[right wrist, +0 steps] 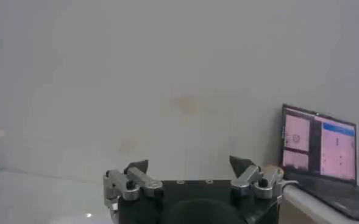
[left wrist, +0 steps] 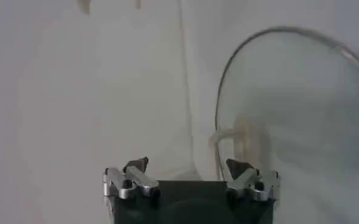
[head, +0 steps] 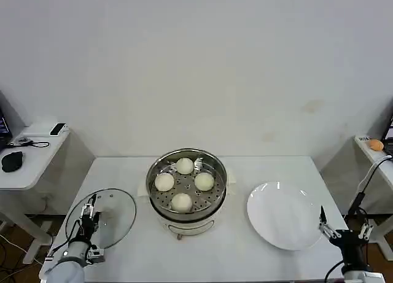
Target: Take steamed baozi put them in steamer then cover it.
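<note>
The steamer (head: 198, 220) stands at the middle of the white table (head: 264, 168), uncovered. Several cream-white baozi lie on its perforated floor, one of them nearest me (head: 181, 202). The clear glass lid (head: 113, 217) lies flat on the table to the steamer's left; in the left wrist view the lid (left wrist: 301, 103) shows its pale handle (left wrist: 243, 135). My left gripper (head: 88, 214) (left wrist: 188, 165) hovers open over the lid, holding nothing. My right gripper (head: 345, 225) (right wrist: 189, 164) is open and empty at the table's right edge, past the plate.
A white plate (head: 285, 217) lies bare to the right of the steamer. A small side table (head: 27, 166) with dark items stands at the left. Another side table (head: 368, 149) stands at the right, near a laptop (right wrist: 319, 149).
</note>
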Available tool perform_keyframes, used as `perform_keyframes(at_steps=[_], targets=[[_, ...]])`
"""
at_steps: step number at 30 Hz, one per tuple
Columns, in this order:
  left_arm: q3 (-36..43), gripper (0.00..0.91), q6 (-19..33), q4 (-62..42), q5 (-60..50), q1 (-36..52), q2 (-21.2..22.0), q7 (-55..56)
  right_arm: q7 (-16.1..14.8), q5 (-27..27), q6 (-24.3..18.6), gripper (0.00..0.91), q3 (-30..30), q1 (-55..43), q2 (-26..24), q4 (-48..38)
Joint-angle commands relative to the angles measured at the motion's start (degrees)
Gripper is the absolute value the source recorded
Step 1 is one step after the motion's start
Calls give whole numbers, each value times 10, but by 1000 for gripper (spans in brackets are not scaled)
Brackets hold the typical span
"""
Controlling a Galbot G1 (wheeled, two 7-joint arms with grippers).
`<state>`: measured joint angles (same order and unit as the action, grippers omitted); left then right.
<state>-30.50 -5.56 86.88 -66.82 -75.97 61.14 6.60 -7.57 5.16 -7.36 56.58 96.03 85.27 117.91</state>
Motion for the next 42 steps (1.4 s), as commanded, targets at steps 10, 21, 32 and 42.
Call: perform_keyframes(at_steps=[10, 21, 32, 42], targets=[[6, 0, 1, -53, -4, 44, 0, 6, -1, -6, -4, 907, -2, 1, 7, -4], [-4, 0, 15, -33, 12, 30, 0, 20, -1, -11, -5, 907, -12, 0, 9, -4], [-49, 0, 3, 88, 11, -28, -2, 32, -2, -13, -7, 907, -18, 6, 6, 3], [-83, 0, -70, 253, 12, -82, -17, -27, -6, -21, -8, 907, -24, 9, -3, 0]])
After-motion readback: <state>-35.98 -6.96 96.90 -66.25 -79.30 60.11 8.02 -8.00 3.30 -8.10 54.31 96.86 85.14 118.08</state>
